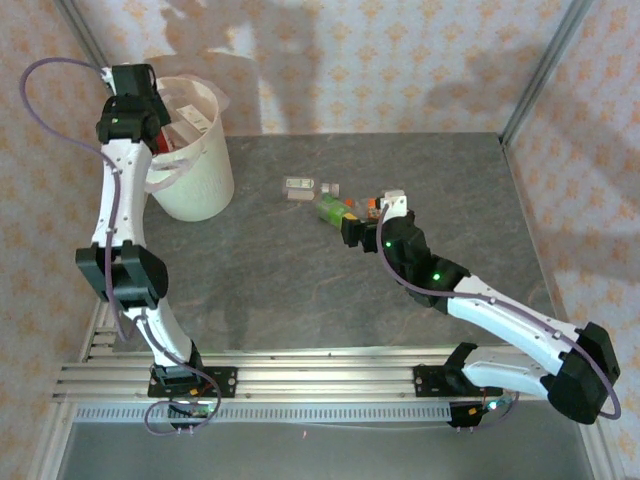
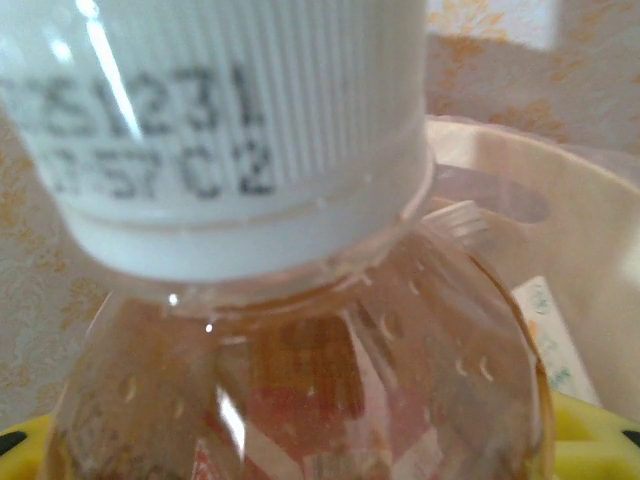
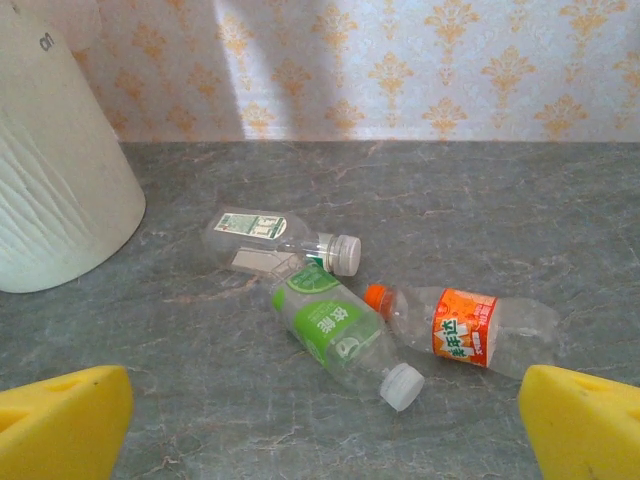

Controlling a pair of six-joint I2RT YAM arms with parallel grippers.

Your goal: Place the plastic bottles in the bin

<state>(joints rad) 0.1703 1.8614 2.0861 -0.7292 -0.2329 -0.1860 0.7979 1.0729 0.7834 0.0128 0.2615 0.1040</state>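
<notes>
A clear bottle with a white cap (image 2: 290, 300) hangs cap towards the left wrist camera, above the mouth of the bin (image 2: 560, 200). The left tool (image 1: 133, 118) is opening around its body, with a yellow pad at either bottom corner of that view. From above, the bin stands at the desk's 10 o'clock corner with the left tool over its left rim. Something with a label (image 2: 545, 330) lies inside it.

Three more bottles lie on their sides near the middle of the desk (image 1: 300, 290). A green-labelled bottle (image 3: 335, 330) points its white cap at 5 o'clock. A clear labelled bottle (image 3: 270, 242) lies at its 11 o'clock, apparently touching its base. An orange-labelled bottle (image 3: 465, 325) lies at its 3 o'clock, its orange cap just beside the green one's side. The right tool (image 3: 322, 425) hovers well above the desk at their 6 o'clock, spread wide and holding nothing, with its yellow pads (image 3: 60, 420) far apart.

The drop looks like the risky part. The left tool sits near the rim rather than over the centre, so a released bottle could strike the edge or the loose liner and bounce onto the desk. On the right, the three bottles crowd together and are round. Closing on one may push its neighbours, which could roll away. A grip taken near a smooth, tapering neck could also slip.
</notes>
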